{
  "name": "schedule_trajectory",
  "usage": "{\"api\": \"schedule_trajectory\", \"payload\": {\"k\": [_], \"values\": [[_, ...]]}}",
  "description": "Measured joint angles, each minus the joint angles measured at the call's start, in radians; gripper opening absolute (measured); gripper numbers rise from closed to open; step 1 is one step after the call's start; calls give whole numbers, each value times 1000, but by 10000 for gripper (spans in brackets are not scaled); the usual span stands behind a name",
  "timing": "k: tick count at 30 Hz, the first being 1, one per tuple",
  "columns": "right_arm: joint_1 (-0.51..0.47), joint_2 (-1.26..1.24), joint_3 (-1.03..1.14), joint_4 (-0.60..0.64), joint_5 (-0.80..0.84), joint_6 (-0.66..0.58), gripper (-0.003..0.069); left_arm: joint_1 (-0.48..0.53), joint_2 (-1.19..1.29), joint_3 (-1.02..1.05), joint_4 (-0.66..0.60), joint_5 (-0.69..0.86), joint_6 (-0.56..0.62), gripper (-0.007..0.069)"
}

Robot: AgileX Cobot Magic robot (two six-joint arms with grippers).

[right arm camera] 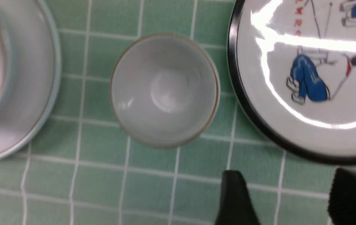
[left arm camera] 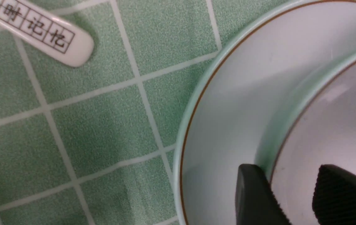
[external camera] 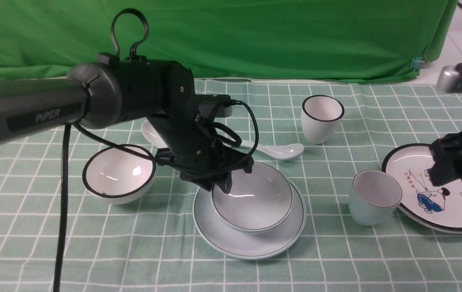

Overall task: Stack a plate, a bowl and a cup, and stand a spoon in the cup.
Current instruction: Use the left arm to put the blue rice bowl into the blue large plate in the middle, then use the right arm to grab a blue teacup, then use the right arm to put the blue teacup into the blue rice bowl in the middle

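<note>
At the far left of the green checked cloth [external camera: 93,251] sits a white bowl with a black rim [external camera: 119,174]. Just beyond it lies a white spoon [external camera: 152,134], mostly hidden by the left arm. Its handle end, seen from the left wrist, carries dark printed characters.

The left gripper [left arm camera: 289,178] hangs over the far-left rim of the bowl [external camera: 255,202]. Its claw is spread, with one finger [left arm camera: 256,193] outside the rim above the plate [external camera: 223,235] and the other inside, pinching nothing. The bowl rests mouth up inside the plate, near the middle of the cloth.

Just beyond the plate lies the spoon [external camera: 286,151], flat on the cloth. Its long axis runs roughly left to right, scoop end to the right and open side up. The handle points left, with its tip hidden behind the gripper.

Farther back and to the right stands a black-rimmed white cup [external camera: 322,117]. The cup [external camera: 373,196] stands upright on the cloth, between the plate and a cartoon plate [external camera: 450,215], close to the latter but apart from it. The right gripper [right arm camera: 292,200] hovers above the cartoon plate's left part, its claw spread wide and holding nothing.
</note>
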Motion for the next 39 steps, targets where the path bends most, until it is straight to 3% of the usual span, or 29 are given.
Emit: {"api": "schedule_trajectory", "payload": {"k": [3, 7, 9, 13, 15, 16, 17, 19, 23, 29, 35, 39], "values": [[25, 79, 0, -2, -73, 0, 496, 0, -7, -30, 42, 50, 1, 331], [61, 175, -10, -1, -143, 0, 514, 0, -52, -64, 123, 129, -18, 336], [74, 218, -20, 0, -173, 7, 515, 0, -94, -64, 151, 155, -19, 301], [85, 293, -39, 1, -184, 16, 506, 0, -194, -64, 180, 187, -19, 148], [94, 320, -44, -1, -186, 15, 406, 0, -258, -64, 181, 188, -19, 62], [99, 326, -45, 0, -188, 7, 271, 0, -303, -64, 181, 189, -19, 34], [104, 325, -45, 0, -188, 4, 191, 0, -328, -63, 181, 189, -19, 20], [112, 309, -46, -4, -186, -1, 103, 0, -379, -51, 181, 187, -19, 10], [145, 237, -66, 3, -182, 12, 87, 0, -490, 31, 184, 187, -32, 4], [293, 212, -257, 57, -82, -9, 87, 0, -655, 300, 215, 93, -111, 4], [430, 415, -497, 77, 44, -20, 87, 0, -731, 513, 216, 13, -177, 8], [457, 531, -584, 76, 103, -16, 87, 0, -754, 538, 218, 24, -185, 8]]}}
